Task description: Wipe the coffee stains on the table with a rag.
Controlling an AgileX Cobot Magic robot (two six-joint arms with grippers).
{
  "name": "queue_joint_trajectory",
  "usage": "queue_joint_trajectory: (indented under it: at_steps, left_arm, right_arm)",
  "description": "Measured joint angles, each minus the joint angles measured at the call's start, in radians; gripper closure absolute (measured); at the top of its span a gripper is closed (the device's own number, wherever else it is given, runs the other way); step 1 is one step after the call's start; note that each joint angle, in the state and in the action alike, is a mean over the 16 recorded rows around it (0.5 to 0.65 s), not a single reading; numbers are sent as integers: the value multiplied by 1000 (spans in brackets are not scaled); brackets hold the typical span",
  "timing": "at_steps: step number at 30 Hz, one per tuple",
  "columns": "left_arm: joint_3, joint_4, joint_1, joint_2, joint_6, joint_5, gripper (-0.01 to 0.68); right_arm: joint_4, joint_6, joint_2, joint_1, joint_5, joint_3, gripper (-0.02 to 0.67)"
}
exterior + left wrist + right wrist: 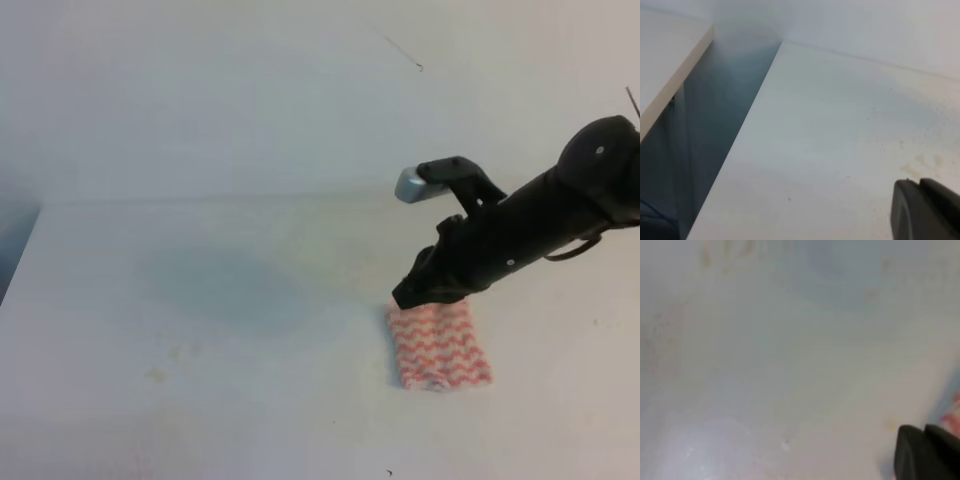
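The rag, white with red-pink zigzag stripes, lies flat on the white table, right of the middle. My right gripper reaches down from the right and is shut on the rag's far left corner. In the right wrist view its dark fingertips stand close together, with a strip of the rag at the right edge. No amber coffee puddle shows in any view. My left gripper shows only in the left wrist view, its dark fingers together low over the table.
Faint pale-yellow smudges mark the table at the left front; they also show in the left wrist view. The table's left edge drops to a dark gap beside another white surface. A wall rises behind the table.
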Motion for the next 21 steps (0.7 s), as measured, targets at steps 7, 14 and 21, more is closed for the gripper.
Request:
queue_joint_trajectory:
  at_steps: [7,14,21]
  left_arm:
    - [0,0,0,2,0,0,674]
    - [0,0,0,0,0,0,674]
    - [0,0,0,-3,0,0,674]
  right_arm:
    - [-170,127,-134,-1,-49,-36,639]
    - [-407,325,-303,-1,-20,-55,644]
    - [-547,476,-477,-1,48,7,645]
